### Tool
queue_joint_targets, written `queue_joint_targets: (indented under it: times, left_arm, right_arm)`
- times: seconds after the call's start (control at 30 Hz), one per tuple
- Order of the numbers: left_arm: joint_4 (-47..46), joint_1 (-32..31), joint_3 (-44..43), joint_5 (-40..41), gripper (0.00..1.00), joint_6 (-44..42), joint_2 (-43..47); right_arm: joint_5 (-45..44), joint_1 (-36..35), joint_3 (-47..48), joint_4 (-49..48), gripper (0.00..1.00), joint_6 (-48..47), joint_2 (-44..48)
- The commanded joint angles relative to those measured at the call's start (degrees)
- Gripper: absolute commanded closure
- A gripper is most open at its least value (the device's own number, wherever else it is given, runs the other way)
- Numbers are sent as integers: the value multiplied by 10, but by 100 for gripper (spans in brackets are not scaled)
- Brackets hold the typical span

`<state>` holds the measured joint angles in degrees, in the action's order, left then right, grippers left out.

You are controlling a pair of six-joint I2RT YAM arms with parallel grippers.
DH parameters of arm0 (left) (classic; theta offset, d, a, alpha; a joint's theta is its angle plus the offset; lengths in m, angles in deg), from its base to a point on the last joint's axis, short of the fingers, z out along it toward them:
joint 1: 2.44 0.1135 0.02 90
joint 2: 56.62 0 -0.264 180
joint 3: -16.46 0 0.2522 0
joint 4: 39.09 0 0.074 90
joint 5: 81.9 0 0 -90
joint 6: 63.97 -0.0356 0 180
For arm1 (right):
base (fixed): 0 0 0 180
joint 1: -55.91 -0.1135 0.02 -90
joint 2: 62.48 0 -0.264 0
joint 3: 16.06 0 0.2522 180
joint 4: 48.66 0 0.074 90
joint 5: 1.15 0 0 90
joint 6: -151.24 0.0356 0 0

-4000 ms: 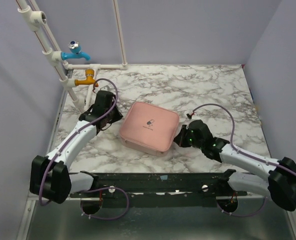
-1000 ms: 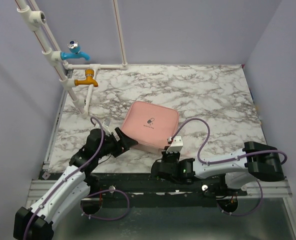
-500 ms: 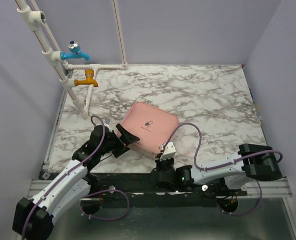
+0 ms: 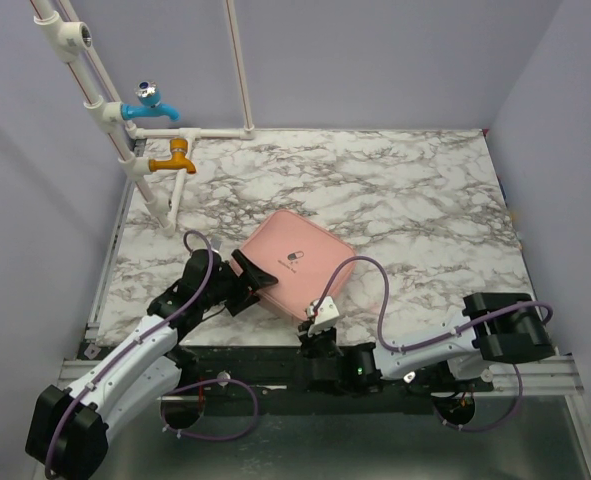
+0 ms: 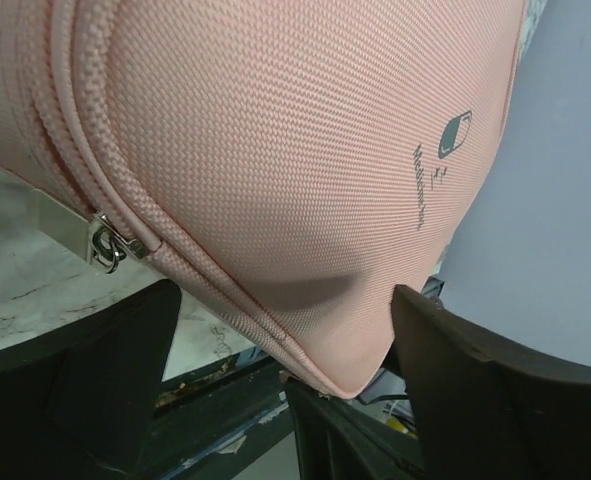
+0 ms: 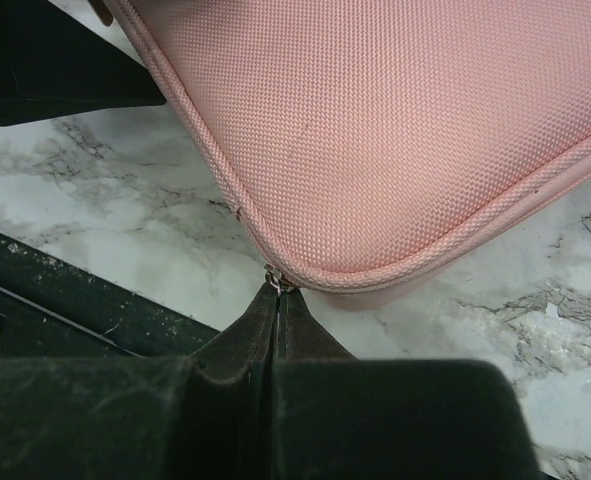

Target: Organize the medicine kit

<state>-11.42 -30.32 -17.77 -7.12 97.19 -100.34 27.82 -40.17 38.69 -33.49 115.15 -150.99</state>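
Observation:
The medicine kit (image 4: 300, 262) is a closed pink soft case with a small pill logo, lying on the marble table (image 4: 395, 190) near its front edge. My left gripper (image 4: 250, 281) straddles the kit's left corner, one finger on the lid and one under the side wall. In the left wrist view the medicine kit (image 5: 275, 130) fills the gap of the left gripper (image 5: 285, 293), and the fabric dents at the finger. A metal zipper slider (image 5: 105, 245) shows on its seam. My right gripper (image 6: 277, 290) is shut on the zipper pull (image 6: 274, 279) at the medicine kit's (image 6: 395, 120) near corner.
A white pipe frame with a blue tap (image 4: 150, 100) and an orange tap (image 4: 175, 155) stands at the back left. Purple walls close in the table on three sides. A black rail (image 4: 265, 362) runs along the near edge, just below the right gripper (image 4: 308, 322).
The kit has turned and slid toward the near edge. My right gripper has moved left along the front with the zipper pull. The left gripper has moved to the kit's left corner.

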Motion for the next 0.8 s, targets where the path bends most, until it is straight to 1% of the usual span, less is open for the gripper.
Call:
queue_joint_targets:
  times: [0.0,0.1,0.17,0.2,0.33,0.47,0.6,0.77]
  left_arm:
    - [-25,-2,1,1,26,-5,-4]
    - [-36,-2,4,-3,57,-6,-14]
    - [-44,-2,4,-12,74,-8,-27]
    - [-49,-2,5,-14,81,-9,-34]
    - [-64,-2,12,-18,100,-9,-47]
    - [-60,-2,12,-13,100,-10,-45]
    - [-40,-2,2,0,100,-15,-32]
    - [-17,0,-12,10,100,-30,-15]
  right_arm:
    - [-19,-10,4,-30,99,10,-5]
    - [-19,-10,-2,-32,99,12,-2]
    - [-19,-11,-6,-32,99,16,2]
    - [-19,-11,-9,-33,99,16,4]
    - [-19,-12,-16,-33,99,18,5]
    - [-21,-14,-23,-16,99,33,8]
    - [-18,-13,-24,58,99,71,16]
    - [-21,-13,-34,189,99,163,49]
